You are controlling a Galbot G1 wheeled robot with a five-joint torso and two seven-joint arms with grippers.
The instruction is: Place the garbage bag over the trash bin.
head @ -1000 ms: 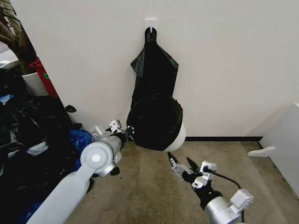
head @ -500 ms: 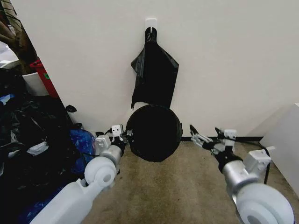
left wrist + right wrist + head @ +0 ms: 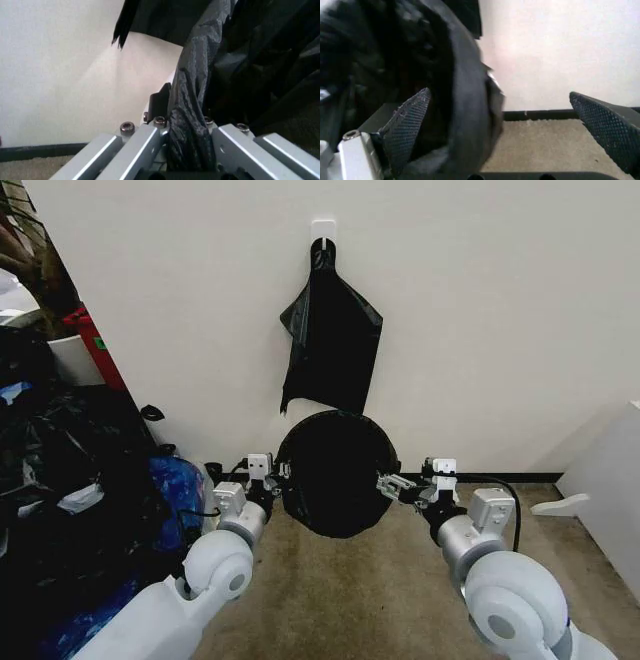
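Left gripper (image 3: 281, 471) is closed on a pleat of the thin, glossy black plastic garbage bag (image 3: 334, 473) at the bag's left edge; in the left wrist view we see the bunched film (image 3: 192, 112) clamped between the jaws. Right gripper (image 3: 386, 481) sits at the opposite, right edge with its fingers spread wide. In the right wrist view the bagged rim (image 3: 470, 112) lies between the two ribbed pads (image 3: 410, 123), nearer one of them, with nothing pinched yet.

The bag shows as a round black disc low against the white wall (image 3: 500, 310). We judge it is stretched over the mouth of the small round white trash bin, which it hides from the head camera. A flat black bag (image 3: 330, 340) hangs from a white hook (image 3: 322, 227) directly above, separate from the one we hold.

Risks, as we judge them:
- thin film could tear at the left pinch if the arms pull apart;
- the right fingers could close on air, or on film alone, and slip;
- the light bin could tip or roll.

Open carpet (image 3: 350, 600) lies in front. The wall is close behind, and a heap of black sacks (image 3: 60, 480) crowds the left side.
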